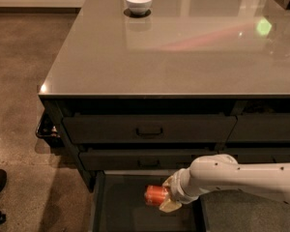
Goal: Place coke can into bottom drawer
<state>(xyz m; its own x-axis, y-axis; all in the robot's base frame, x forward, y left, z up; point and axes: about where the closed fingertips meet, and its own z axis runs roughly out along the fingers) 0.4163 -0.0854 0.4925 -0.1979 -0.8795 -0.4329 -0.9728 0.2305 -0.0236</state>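
The bowl (138, 2) is sitting at the far edge of the counter (174, 57). Below the counter's front, under two handled drawers (150, 128), the bottom drawer (121, 207) is standing open. The gripper (168, 195) is reaching in over it from the counter's right, clasping the coke can (156, 195) sideways.
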